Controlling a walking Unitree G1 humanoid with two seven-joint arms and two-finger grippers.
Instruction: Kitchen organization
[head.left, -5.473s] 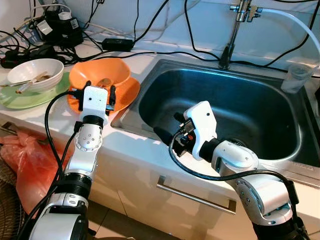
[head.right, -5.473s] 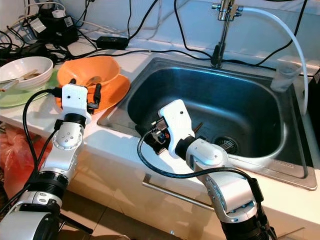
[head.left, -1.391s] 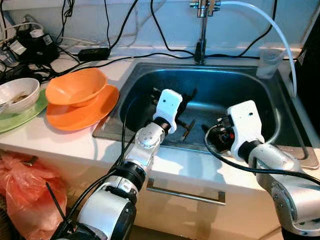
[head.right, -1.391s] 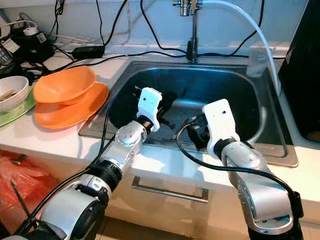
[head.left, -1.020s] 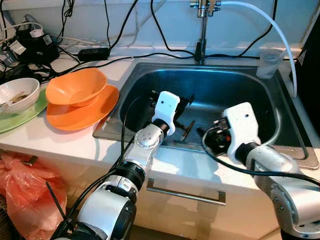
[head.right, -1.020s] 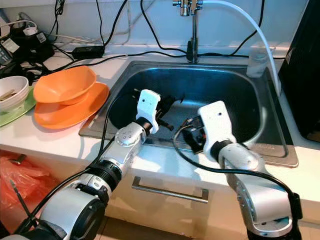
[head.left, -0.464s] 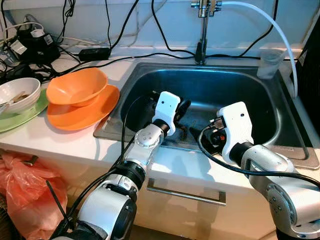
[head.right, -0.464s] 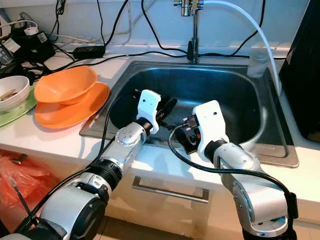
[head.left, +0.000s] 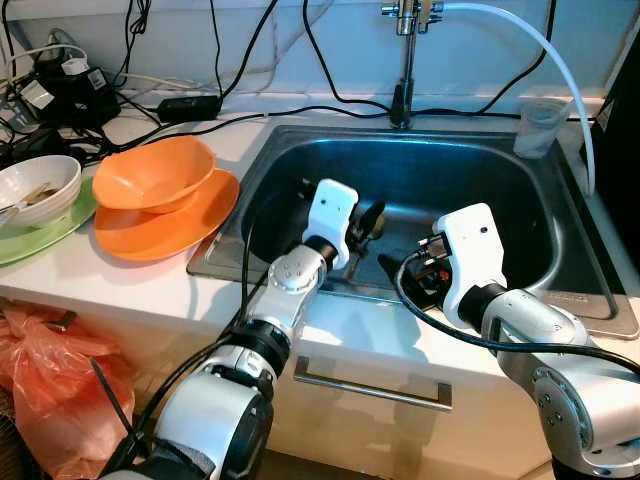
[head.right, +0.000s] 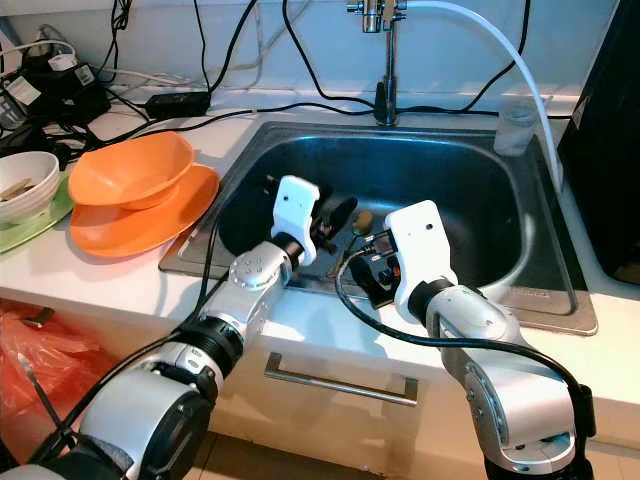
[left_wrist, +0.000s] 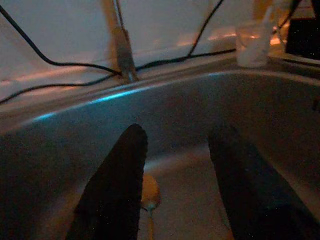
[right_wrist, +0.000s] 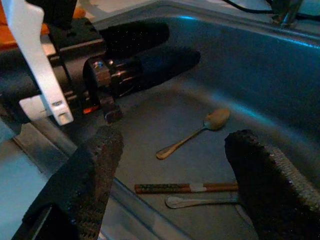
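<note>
Sink (head.left: 560, 290) action: left gripper (left_wrist: 177, 200) and right gripper (right_wrist: 175, 165), both spread wide and empty, crowd one spoon (right_wrist: 200, 129); they may collide.

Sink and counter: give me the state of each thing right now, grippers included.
left gripper: open, over the sink
right gripper: open, above the cutlery
spoon: lying flat on the sink floor
chopstick: lying flat
orange bowl: upright on orange plate
white bowl: upright on the green plate
</note>
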